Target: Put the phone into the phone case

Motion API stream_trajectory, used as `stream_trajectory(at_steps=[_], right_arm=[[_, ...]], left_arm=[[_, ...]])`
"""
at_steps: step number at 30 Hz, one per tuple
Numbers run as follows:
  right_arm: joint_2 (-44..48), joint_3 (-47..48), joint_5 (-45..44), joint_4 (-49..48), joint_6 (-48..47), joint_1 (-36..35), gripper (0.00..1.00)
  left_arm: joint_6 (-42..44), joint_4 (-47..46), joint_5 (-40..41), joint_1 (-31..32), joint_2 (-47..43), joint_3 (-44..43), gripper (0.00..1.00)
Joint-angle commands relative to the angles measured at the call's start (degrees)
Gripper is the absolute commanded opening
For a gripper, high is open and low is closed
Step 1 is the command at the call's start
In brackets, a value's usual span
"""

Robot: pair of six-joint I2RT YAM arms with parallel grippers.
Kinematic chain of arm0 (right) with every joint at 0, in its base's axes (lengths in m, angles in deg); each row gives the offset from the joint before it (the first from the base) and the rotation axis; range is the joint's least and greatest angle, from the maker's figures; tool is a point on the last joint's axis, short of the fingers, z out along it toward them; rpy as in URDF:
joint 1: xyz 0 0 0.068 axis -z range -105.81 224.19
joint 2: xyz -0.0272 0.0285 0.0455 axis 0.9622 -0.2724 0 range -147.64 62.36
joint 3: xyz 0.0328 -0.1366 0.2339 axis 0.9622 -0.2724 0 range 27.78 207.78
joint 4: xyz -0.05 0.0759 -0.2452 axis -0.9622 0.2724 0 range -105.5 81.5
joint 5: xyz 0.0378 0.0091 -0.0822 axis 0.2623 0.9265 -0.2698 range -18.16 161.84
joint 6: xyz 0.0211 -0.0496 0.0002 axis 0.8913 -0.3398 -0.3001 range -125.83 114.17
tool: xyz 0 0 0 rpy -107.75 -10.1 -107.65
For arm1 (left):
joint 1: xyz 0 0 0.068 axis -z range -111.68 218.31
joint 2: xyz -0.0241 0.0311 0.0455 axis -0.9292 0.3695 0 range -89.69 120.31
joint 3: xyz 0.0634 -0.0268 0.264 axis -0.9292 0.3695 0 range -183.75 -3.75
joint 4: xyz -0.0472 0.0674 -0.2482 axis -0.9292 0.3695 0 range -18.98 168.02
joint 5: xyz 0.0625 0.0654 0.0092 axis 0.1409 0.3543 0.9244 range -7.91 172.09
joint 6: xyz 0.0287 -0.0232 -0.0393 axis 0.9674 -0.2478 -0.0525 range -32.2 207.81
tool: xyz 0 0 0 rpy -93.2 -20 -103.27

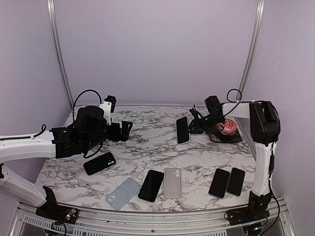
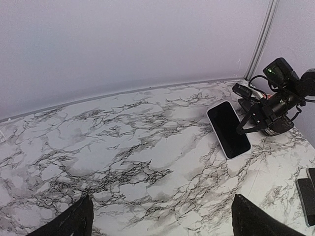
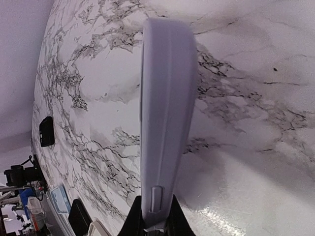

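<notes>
Firmly pinched: the right gripper clamps the phone by one end, just right of centre.
Carry it level toward the pale case up front; the left gripper hovers, jaws wide apart.

The table is white marble with black and grey veins, and the walls are pale lilac. Right of centre, the phone has a black screen and a white rim. Along the lower edge are a light blue case, a cloudy grey case and black handsets.
</notes>
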Motion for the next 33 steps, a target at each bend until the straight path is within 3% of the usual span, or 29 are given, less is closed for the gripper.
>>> stream_trajectory(at_steps=[1,3,7,11,14,22,27,33], right_arm=[[-1.2,5.1,-5.0,5.1,-4.0,-0.2,0.16],[-1.6,6.0,-8.6,5.4,-4.0,-0.2,0.25],[-3.4,8.8,-14.4,8.2,-5.0,-0.2,0.32],[-3.0,10.1,-19.8,9.8,-4.9,-0.4,0.32],[0.6,9.4,-29.0,10.5,-5.0,-2.0,0.34],[14.4,0.7,-52.7,12.6,-2.3,-13.5,0.35],[24.2,-10.7,-54.3,12.8,4.2,-22.6,0.38],[25.9,-18.8,-50.3,15.2,13.8,-35.2,0.61]], left_arm=[[-0.5,1.3,0.7,0.0,-1.1,0.7,0.99],[-0.5,1.4,0.7,0.0,-1.0,0.7,0.99],[-0.6,1.5,0.8,0.0,-0.8,1.1,0.99],[-0.3,2.5,1.4,0.0,-0.2,1.3,0.99],[-0.1,3.3,1.8,0.0,0.1,1.4,0.99],[0.0,4.6,1.2,0.1,3.0,0.7,0.99],[-2.2,5.5,-0.5,0.6,2.2,2.6,0.99],[-3.8,5.5,-1.1,1.0,1.2,4.9,0.99]])
